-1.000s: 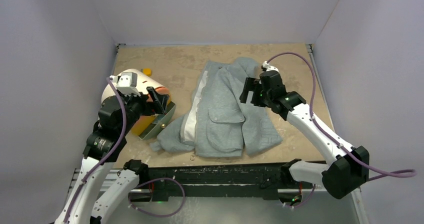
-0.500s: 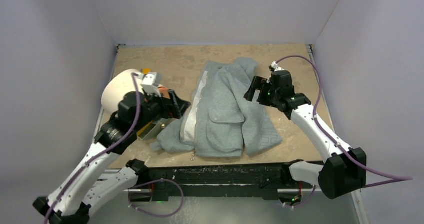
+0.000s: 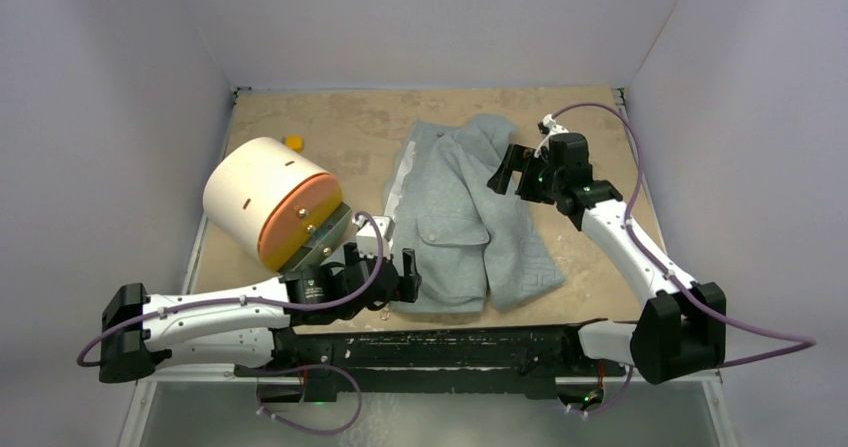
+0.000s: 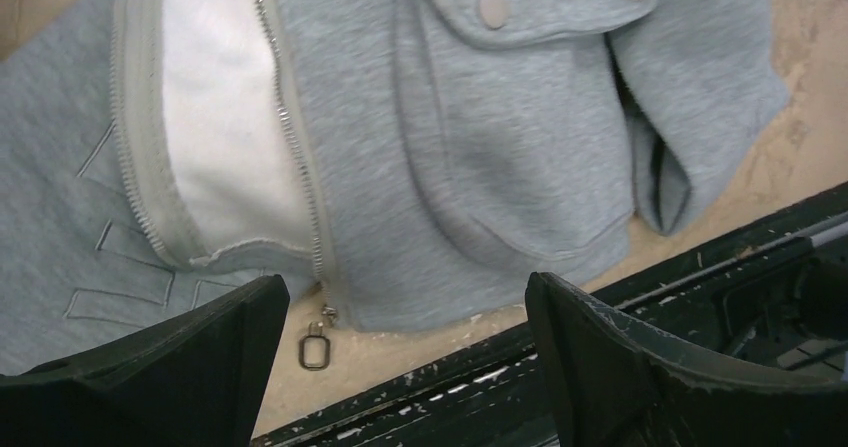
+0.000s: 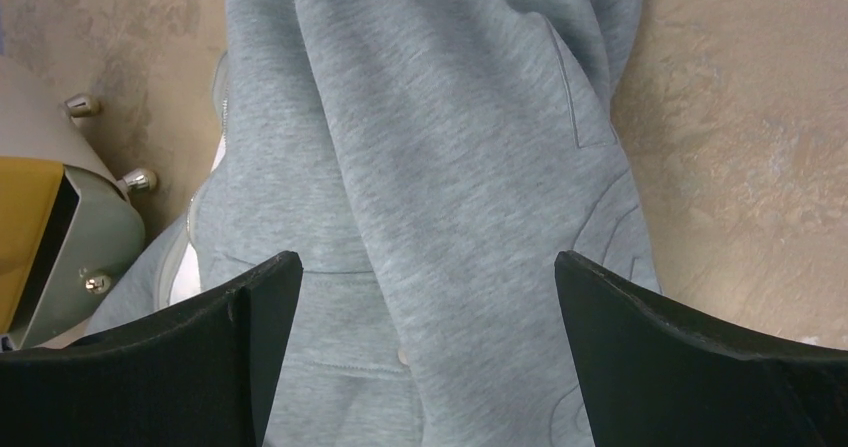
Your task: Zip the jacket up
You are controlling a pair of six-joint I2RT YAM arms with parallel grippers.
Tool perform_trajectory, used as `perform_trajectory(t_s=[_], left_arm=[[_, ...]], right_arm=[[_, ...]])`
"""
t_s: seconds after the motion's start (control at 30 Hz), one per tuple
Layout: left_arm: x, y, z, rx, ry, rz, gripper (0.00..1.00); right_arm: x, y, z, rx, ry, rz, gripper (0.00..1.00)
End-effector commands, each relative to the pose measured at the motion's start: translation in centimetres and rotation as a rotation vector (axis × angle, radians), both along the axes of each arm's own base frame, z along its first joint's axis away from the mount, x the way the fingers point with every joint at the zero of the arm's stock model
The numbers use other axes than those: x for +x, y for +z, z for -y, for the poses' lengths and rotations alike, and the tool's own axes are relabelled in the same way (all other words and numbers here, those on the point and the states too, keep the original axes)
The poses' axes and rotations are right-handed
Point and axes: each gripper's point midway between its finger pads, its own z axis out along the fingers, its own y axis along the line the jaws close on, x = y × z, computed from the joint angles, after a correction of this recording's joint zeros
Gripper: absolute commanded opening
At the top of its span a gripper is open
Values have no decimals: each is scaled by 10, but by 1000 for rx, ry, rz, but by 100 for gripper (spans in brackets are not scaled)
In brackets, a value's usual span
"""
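Grey fleece jacket [image 3: 460, 217] lies flat mid-table, collar toward the far wall and hem at the near edge. Its front is unzipped, w/ white lining [image 4: 225, 137] showing btwn the two zipper rows. The zip pull [image 4: 314, 350], a small metal ring, rests on the tan table [image 3: 340, 117] just off the hem, near the black rail [image 3: 450, 347]. L gripper [image 3: 405, 279] hovers low over that hem corner, jaws spread wide, nothing in them. R gripper [image 3: 508, 172] hangs over the far part of the jacket on its own side, jaws equally wide and empty. A flap pocket [image 4: 530, 7] w/ snaps sits on the front panel, and a long fold of grey fabric lies beside it. A big cream cylinder [image 3: 265, 202] w/ an orange end lies on its side on the L arm's side, its end close to the jacket's edge. A small yellow item [image 3: 293, 142] sits beyond it.
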Motion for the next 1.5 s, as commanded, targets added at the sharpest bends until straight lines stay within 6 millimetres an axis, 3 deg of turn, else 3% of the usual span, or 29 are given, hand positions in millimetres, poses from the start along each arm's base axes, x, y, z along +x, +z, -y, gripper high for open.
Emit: perform_trajectory(t_s=[0.0, 0.23, 0.47, 0.7, 0.93, 1.17, 1.47], left_arm=[[3, 1, 3, -147, 84, 0, 95], [7, -30, 14, -92, 22, -15, 99], [34, -44, -1, -71, 55, -52, 96], [23, -44, 27, -149, -88, -71, 89], [13, -48, 32, -221, -128, -92, 76], [4, -52, 31, -263, -157, -99, 67], [8, -48, 37, -263, -165, -81, 67]], right_arm=[[18, 23, -7, 12, 56, 84, 99], [22, 21, -14, 43, 83, 89, 99], [18, 22, -21, 73, 116, 91, 99], [21, 30, -24, 89, 130, 129, 98], [30, 37, -25, 89, 130, 148, 91], [51, 50, -27, 72, 137, 187, 84], [107, 45, -41, 60, 145, 132, 85]])
